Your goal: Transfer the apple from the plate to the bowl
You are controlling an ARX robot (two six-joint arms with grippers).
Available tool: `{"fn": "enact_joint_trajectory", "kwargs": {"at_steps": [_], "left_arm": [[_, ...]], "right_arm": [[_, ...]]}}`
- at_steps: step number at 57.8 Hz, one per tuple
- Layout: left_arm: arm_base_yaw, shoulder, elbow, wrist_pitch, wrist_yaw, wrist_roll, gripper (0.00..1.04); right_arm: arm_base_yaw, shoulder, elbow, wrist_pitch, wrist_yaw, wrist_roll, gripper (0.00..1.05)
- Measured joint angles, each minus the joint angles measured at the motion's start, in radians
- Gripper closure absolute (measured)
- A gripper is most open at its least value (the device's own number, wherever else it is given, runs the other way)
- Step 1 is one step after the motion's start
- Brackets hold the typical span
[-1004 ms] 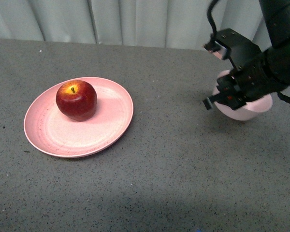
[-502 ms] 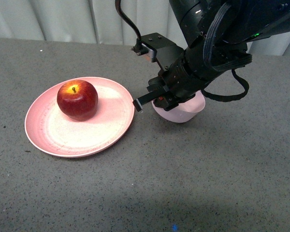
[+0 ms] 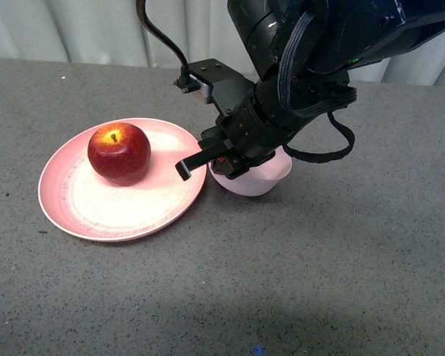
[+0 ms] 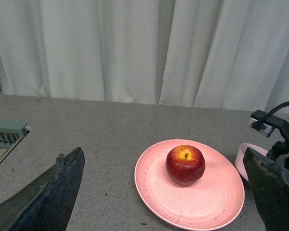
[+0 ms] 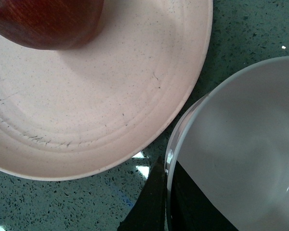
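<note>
Right gripper point(image 5: 167, 188) is closed narrow on the bowl point(image 3: 256, 178), one finger outside the wall and one inside, pinching the rim; I cannot tell whether the bowl rests on the table point(image 3: 319, 259) or hangs just above it. Left gripper point(image 4: 164, 153) is spread wide, dark rough fingers far apart, holding nothing. Apple point(image 3: 119, 153) sits upright on the plate point(image 3: 96, 211), toward its far left part, stem up; glossy dark red skin, yellow patch round the stem. Plate is shallow, wide, salmon pink, with fine specks and scuffs. Bowl is deep, smooth, pale pink, just beside the plate's rim, a sliver of table between them. Table is grey and speckled; a pale curtain point(image 4: 135, 48) hangs behind it.
</note>
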State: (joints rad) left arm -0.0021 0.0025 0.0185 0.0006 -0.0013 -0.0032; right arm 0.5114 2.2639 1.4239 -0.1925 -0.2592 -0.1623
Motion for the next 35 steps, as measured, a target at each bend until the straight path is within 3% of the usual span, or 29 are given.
{"fn": "enact_joint_trajectory", "kwargs": {"at_steps": [8, 28, 35], "left_arm": [[0.000, 0.000, 0.000, 0.000, 0.000, 0.000, 0.07], [0.000, 0.000, 0.000, 0.000, 0.000, 0.000, 0.07], [0.000, 0.000, 0.000, 0.000, 0.000, 0.000, 0.07]], "right_arm": [[0.000, 0.000, 0.004, -0.003, -0.006, 0.000, 1.03], [-0.006, -0.012, -0.051, 0.137, -0.019, 0.046, 0.50], [-0.016, -0.043, -0.097, 0.219, 0.018, 0.075, 0.32]]}}
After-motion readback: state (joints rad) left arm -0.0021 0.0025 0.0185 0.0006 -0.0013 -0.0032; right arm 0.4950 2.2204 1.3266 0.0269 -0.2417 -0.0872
